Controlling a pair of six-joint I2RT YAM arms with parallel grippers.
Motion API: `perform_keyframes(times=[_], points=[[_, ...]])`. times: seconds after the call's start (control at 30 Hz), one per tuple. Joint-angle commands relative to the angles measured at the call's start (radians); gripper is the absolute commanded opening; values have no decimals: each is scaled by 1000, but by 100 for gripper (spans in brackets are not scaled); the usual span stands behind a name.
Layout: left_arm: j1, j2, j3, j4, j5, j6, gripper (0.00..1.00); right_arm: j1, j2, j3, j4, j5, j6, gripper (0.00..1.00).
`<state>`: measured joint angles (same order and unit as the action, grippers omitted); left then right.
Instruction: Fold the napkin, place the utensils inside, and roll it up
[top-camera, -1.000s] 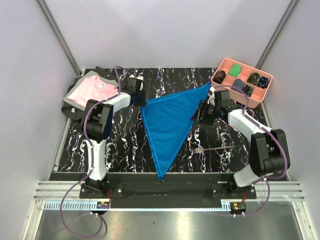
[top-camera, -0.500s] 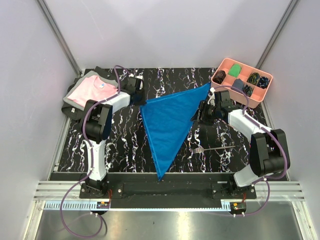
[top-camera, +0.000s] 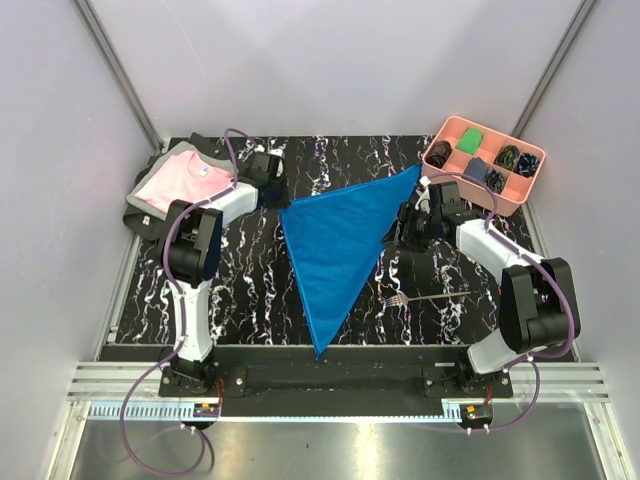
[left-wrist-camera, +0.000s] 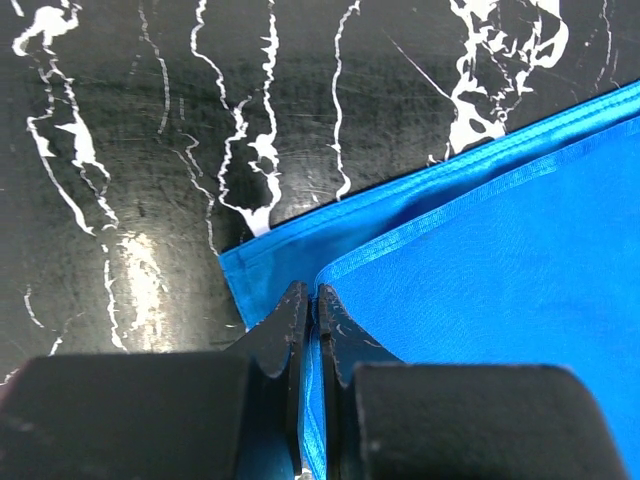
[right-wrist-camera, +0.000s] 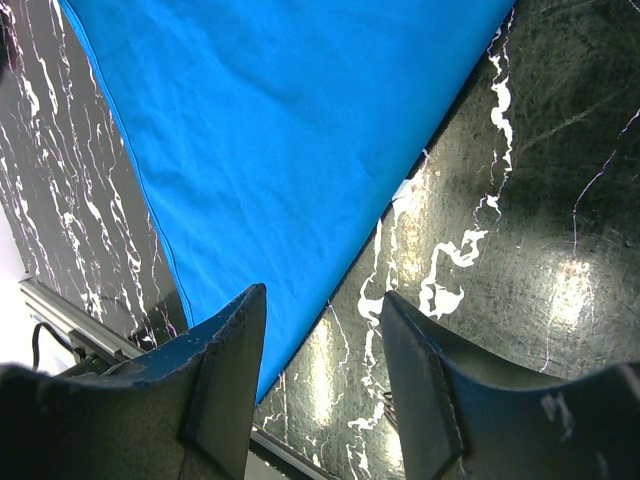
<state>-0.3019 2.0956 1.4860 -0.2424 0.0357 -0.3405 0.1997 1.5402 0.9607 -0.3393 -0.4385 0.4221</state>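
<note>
Left gripper (left-wrist-camera: 306, 318) pinched shut on napkin (left-wrist-camera: 480, 280) corner, cloth spreading toward 3 o'clock. Right gripper (right-wrist-camera: 320, 325) agape, napkin at 11 o'clock. Top view shows 1 fork (top-camera: 425, 297).

Between the fingers of our left gripper (left-wrist-camera: 308, 298) sits one corner of the napkin (top-camera: 340, 250), which spreads to their right over the table (top-camera: 250, 290). Our right gripper (right-wrist-camera: 322, 297) hangs over the opposite edge. The fork (top-camera: 425, 297) lies nearer than those fingers, the tray (top-camera: 495, 203) beyond them, and the shirt (top-camera: 180, 183) lies left of the left fingers.
</note>
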Motion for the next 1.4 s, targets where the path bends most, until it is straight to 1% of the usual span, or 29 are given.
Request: perform_keyframes(times=[0.0,0.17,0.23,0.27,0.37,0.4,0.43,0.5,0.53,0.6,0.67,0.73,0.8,0.93,1.07,1.17,1.2,1.23,1.27,1.3,1.37], points=[[10,-34,48,37,-33,11,4,-8,-17,-2,6,-17,-16,58],[10,-22,54,35,-33,15,4,-8,-12,-2,6,-17,-14,59],[10,-17,60,35,-34,17,6,-9,-11,-2,5,-11,-11,58],[10,-16,62,31,-33,18,9,-11,-11,-2,3,-9,-11,59],[10,-20,66,25,-34,15,32,-16,-17,4,-32,32,4,60],[10,-25,69,22,-33,15,43,-20,-25,12,-49,52,18,61],[12,-37,72,18,-25,15,50,-37,-28,13,-65,102,29,62],[10,-54,92,-11,-23,15,65,-63,-51,12,-113,154,59,63],[10,-80,100,-21,-25,15,76,-78,-57,7,-124,202,69,64],[10,-117,106,-54,-28,8,83,-140,-68,4,-136,243,86,64],[10,-183,105,-83,-17,0,92,-184,-63,12,-135,343,93,66],[10,-248,106,-110,-7,-2,96,-194,-28,52,-136,433,64,67],[10,-295,109,-167,7,8,98,-195,27,105,-136,525,12,69],[12,-423,82,-247,19,46,99,-194,122,182,-138,606,-74,71],[20,-493,48,-317,76,75,99,-195,185,231,-109,609,-183,70],[23,-514,57,-359,157,106,99,-194,204,233,-54,624,-304,70],[26,-519,62,-368,202,115,99,-194,213,233,-43,598,-384,70],[29,-526,62,-380,214,139,99,-194,221,236,-41,589,-413,70],[30,-532,62,-385,216,143,99,-194,225,240,-40,575,-417,70],[33,-539,59,-386,208,143,99,-194,230,243,-37,537,-475,70],[35,-552,46,-386,211,138,99,-194,232,245,-32,517,-518,70]])
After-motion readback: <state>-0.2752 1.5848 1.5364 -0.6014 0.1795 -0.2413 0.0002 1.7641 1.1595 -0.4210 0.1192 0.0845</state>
